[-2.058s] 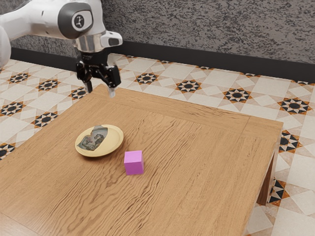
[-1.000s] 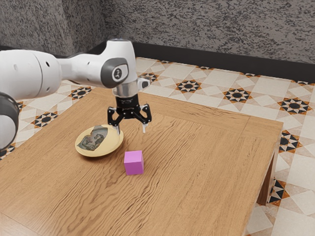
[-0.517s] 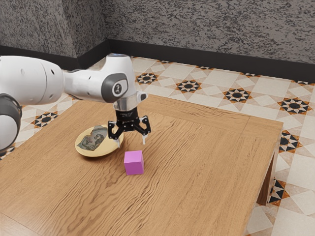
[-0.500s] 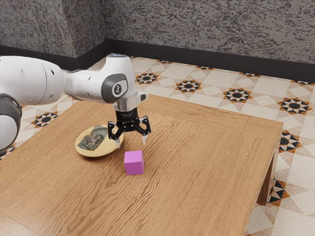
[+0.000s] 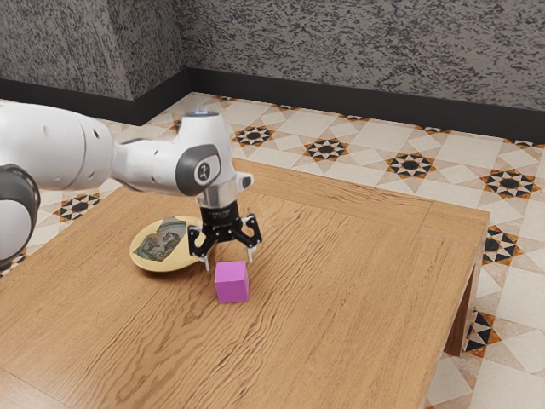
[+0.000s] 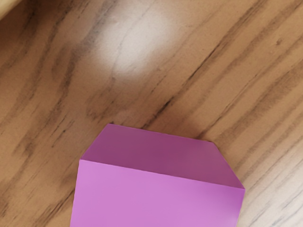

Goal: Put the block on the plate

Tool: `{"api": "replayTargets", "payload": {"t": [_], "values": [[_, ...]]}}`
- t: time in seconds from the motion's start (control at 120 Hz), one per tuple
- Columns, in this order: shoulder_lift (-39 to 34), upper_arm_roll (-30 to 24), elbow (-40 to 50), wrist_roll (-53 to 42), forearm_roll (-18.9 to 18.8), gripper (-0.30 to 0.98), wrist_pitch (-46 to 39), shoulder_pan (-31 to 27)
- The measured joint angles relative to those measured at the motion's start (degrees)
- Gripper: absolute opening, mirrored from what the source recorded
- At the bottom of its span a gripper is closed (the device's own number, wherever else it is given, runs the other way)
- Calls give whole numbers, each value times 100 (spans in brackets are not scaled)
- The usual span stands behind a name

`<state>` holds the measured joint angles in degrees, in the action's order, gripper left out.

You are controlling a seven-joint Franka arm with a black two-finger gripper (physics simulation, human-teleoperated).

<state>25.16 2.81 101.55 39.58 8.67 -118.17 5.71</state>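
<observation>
- While the white arm (image 5: 153, 164) comes in from the exterior view's upper left, the plate (image 5: 180, 255) lies left of the frame's middle, flat on the table, pale yellow with a dark picture on it.
- Just right of the plate in the frame, the gripper (image 5: 228, 261) points down, its two fingers spread wide and holding nothing.
- Right below the fingertips in the frame, the pink-purple block (image 5: 232, 284) sits on the table, near the plate but off it; the wrist view shows it large, close under the hand.
- Farther right, the wooden table (image 5: 366, 281) runs to its edge, with star-patterned tiles (image 5: 509, 183) beyond.
</observation>
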Motion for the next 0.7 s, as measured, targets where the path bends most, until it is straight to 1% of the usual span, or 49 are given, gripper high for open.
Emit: {"api": "replayTargets", "payload": {"t": [0.542, 0.7], "values": [[350, -8, 25, 55, 89, 69, -264, 1], [384, -3, 25, 62, 92, 64, -308, 0]]}}
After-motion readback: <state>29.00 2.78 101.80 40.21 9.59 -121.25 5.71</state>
